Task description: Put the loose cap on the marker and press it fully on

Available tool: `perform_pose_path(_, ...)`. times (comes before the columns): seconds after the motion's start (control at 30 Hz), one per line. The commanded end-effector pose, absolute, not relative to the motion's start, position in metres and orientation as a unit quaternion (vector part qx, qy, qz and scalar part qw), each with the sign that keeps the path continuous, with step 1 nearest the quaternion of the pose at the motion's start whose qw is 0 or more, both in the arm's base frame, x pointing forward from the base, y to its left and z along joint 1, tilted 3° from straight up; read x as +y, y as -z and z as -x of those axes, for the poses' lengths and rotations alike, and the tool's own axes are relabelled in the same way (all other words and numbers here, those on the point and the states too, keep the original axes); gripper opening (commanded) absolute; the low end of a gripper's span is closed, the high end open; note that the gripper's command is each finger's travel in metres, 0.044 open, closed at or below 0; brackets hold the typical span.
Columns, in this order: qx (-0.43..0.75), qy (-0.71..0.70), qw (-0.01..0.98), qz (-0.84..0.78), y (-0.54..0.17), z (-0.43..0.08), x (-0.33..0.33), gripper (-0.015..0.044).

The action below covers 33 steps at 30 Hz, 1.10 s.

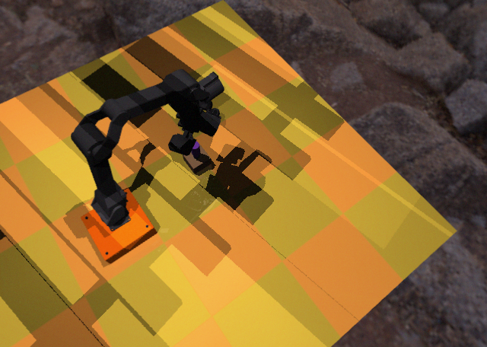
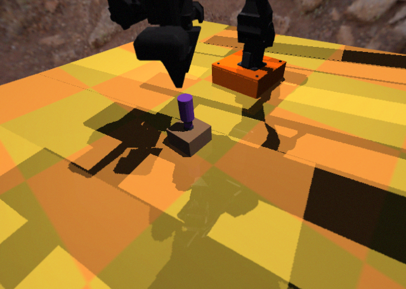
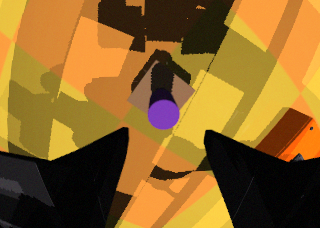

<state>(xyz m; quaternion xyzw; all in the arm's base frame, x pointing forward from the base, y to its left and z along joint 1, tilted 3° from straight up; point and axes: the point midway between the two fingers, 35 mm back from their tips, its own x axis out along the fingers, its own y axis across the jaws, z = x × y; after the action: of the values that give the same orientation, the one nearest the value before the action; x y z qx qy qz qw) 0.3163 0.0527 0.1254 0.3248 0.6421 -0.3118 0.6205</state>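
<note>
Cap (image 2: 185,106) sits on marker (image 2: 188,125), upright in block (image 2: 189,137). Hand (image 2: 177,79) hovers above it, released, grasping nothing.

A black arm (image 1: 118,111) rises from an orange base plate (image 1: 118,233) near the bench's (image 1: 314,265) left edge and bends toward the bench's middle. Its pincer (image 1: 184,142) hangs beside a purple cap (image 1: 195,148) that tops a small brown block (image 1: 198,162). Dark shadows fall just beyond the block.
</note>
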Motion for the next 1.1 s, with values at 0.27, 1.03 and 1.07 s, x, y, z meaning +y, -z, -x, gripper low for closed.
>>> perform_pose_path(0.27, 0.712, -0.025, 0.701, 0.004, -0.12, -0.317, 0.053, 0.0)
perform_pose_path(1.03, 0.712, -0.025, 0.701, 0.004, -0.109, -0.317, 0.054, 0.0)
perform_pose_path(1.07, 0.712, -0.025, 0.701, 0.004, -0.108, -0.316, 0.054, 0.0)
